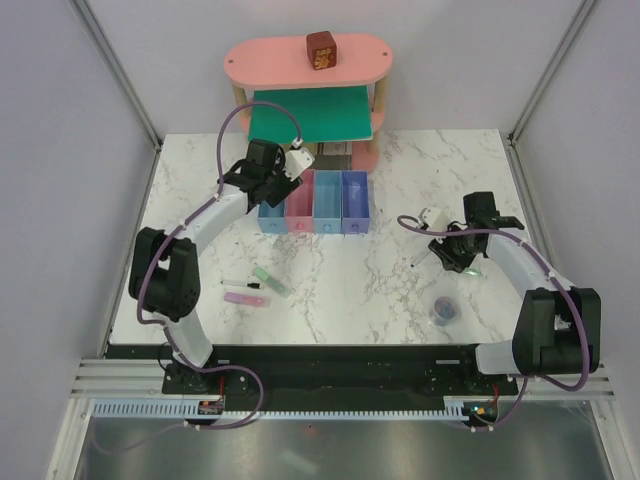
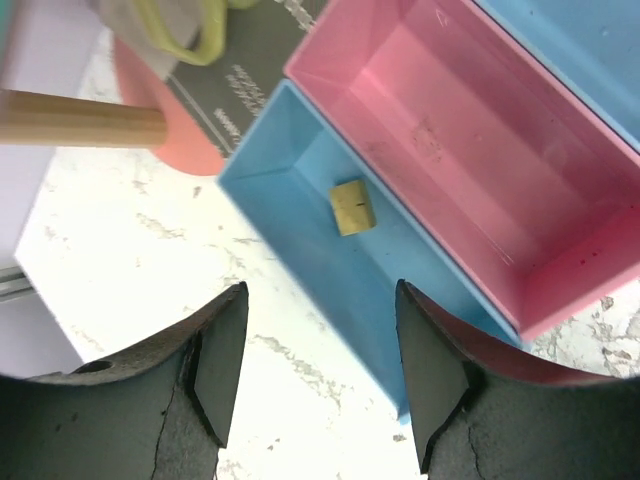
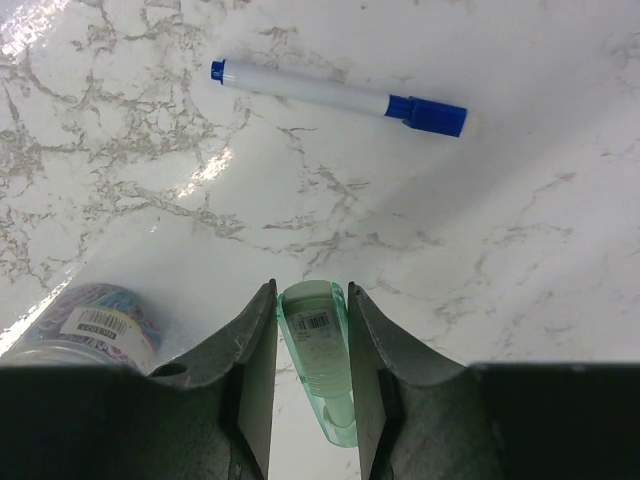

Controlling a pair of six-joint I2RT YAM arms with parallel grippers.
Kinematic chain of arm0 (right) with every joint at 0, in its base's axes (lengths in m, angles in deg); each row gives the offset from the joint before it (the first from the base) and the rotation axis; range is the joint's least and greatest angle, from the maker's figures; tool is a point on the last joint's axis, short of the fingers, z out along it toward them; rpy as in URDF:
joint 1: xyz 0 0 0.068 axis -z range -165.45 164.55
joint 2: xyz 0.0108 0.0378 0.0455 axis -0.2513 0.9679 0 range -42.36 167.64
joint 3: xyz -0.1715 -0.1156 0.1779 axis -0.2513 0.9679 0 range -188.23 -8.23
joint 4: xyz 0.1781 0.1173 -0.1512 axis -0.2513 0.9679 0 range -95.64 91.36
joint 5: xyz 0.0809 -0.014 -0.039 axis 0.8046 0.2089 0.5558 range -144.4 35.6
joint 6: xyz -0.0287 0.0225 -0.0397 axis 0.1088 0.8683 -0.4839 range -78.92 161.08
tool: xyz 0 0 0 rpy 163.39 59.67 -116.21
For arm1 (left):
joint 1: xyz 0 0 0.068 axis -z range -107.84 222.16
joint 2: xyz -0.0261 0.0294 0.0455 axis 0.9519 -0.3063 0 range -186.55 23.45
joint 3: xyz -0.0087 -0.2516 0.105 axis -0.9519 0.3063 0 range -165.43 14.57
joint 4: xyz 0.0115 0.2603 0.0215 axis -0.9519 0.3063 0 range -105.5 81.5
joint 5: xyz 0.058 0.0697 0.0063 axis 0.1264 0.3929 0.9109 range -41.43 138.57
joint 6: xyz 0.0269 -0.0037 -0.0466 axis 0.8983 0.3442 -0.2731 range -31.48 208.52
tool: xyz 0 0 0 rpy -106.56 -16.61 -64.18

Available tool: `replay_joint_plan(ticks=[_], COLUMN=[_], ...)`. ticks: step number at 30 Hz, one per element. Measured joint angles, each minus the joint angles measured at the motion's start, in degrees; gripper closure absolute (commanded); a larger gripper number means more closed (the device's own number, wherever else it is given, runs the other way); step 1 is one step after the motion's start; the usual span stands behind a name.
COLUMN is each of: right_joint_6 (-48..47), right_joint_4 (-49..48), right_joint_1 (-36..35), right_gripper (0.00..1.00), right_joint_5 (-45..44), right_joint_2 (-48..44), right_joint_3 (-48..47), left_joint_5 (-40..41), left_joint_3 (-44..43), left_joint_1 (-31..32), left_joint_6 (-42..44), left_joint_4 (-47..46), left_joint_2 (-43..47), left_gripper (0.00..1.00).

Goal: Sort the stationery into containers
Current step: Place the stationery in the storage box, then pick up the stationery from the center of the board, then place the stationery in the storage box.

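The four joined bins (image 1: 313,203) stand at the table's back middle. My left gripper (image 1: 278,183) hangs open and empty over the near left edge of the light blue bin (image 2: 300,190); a tiny yellow cube (image 2: 352,207) lies inside that bin. The pink bin (image 2: 480,150) beside it looks empty. My right gripper (image 1: 460,262) is shut on a mint-green marker (image 3: 318,370), low over the table. A white pen with blue cap (image 3: 335,97) lies just beyond it, and a clear round tub of small coloured things is at its left. Another mint-green marker (image 1: 272,278), a thin black pen (image 1: 240,283) and a pink stick (image 1: 246,298) lie at the front left.
The pink and green shelf unit (image 1: 310,90) stands behind the bins with a dark red cube (image 1: 321,50) on top. Its wooden leg (image 2: 80,118) and pink foot are close to my left gripper (image 2: 320,290). A yellow-green loop (image 2: 185,30) lies on a dark pad under the shelf.
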Motion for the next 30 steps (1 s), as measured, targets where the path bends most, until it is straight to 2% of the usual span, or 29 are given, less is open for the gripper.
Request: replay_joint_plan(ticks=[7,14,18,22,30], right_joint_6=[-1.09,3.26,9.42,14.45,16.50], right_joint_4=[3.87,5.29,4.20,2.51,1.25], right_joint_1=[-0.44,-8.26,-15.26,-21.42,-31.65], right_gripper=[0.83,0.83,0.84,0.84,0.84], right_joint_5=[0.02,0.22,1.40,2.19,1.53], right_joint_2=[-0.55,2.23,7.96,16.13,33.81], right_joint_3=[-5.92,-17.00,-26.56,-37.55,-56.41], left_joint_5=[-0.44,-0.96,-1.73,-2.05,-4.39], left_joint_3=[4.72,20.00,28.41,32.94,39.58], left_joint_1=[0.00,0.00,0.02,0.02,0.02], left_joint_6=[-0.13,1.51,3.08,4.20,6.51], left_joint_4=[-0.02,-0.24,0.92,1.77,1.60], left_joint_2=[11.06,23.74,27.76,30.27,40.11], left_gripper=[0.33,0.33,0.33,0.33,0.33])
